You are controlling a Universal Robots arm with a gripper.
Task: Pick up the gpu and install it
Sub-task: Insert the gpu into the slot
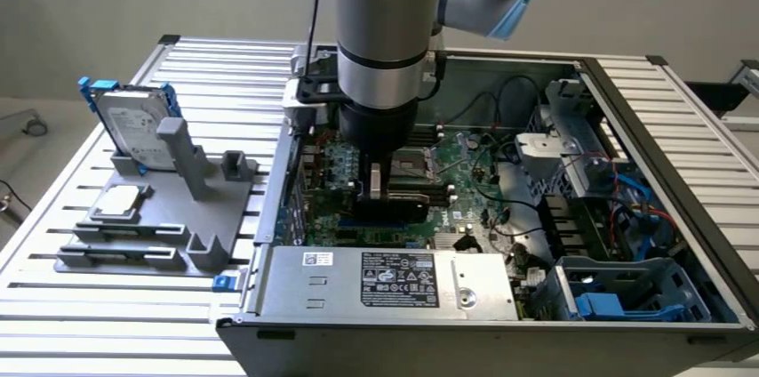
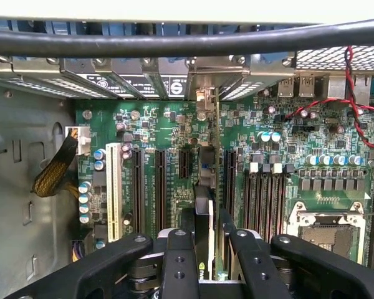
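My gripper [image 1: 382,188] reaches down into the open computer case [image 1: 664,128], over the green motherboard [image 1: 475,183]. It is shut on the gpu [image 1: 403,210], whose black body hangs just under the fingers. In the wrist view the gpu [image 2: 204,202] stands edge-on between the black fingers [image 2: 177,261] of the gripper [image 2: 209,269]. It runs above the long black expansion slots [image 2: 160,187], and its silver end bracket [image 2: 203,99] sits at the rear slot openings of the case. Whether its edge sits in a slot is hidden.
A silver hard drive in a blue frame [image 1: 133,119] stands on a grey fixture [image 1: 166,217] at the exterior view's left, outside the case. The power supply [image 1: 392,281] fills the case's front left. The CPU socket [image 2: 327,227], a black cable [image 2: 187,42] and red wires [image 2: 355,106] lie close.
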